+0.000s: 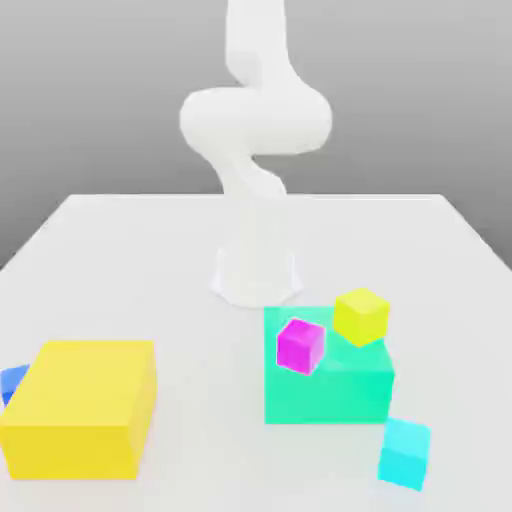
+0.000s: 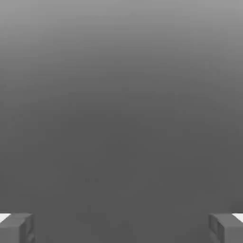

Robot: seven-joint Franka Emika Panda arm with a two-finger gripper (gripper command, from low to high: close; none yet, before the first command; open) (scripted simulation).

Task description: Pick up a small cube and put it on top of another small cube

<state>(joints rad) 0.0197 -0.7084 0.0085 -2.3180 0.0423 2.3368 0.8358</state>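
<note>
The small cube, plain cyan, rests on the white table near the front at the exterior view's right, just off the corner of a large teal-green block. A small magenta cube and a small yellow cube sit on top of that block. A darker blue small cube peeks out at the far left. In the hand view my gripper is open, its two grey fingertips set wide apart with nothing between them, facing plain grey background.
A large yellow block stands at the front left, partly hiding the darker blue cube. The white arm rises from its base at the table's middle and runs past the upper edge of the exterior view.
</note>
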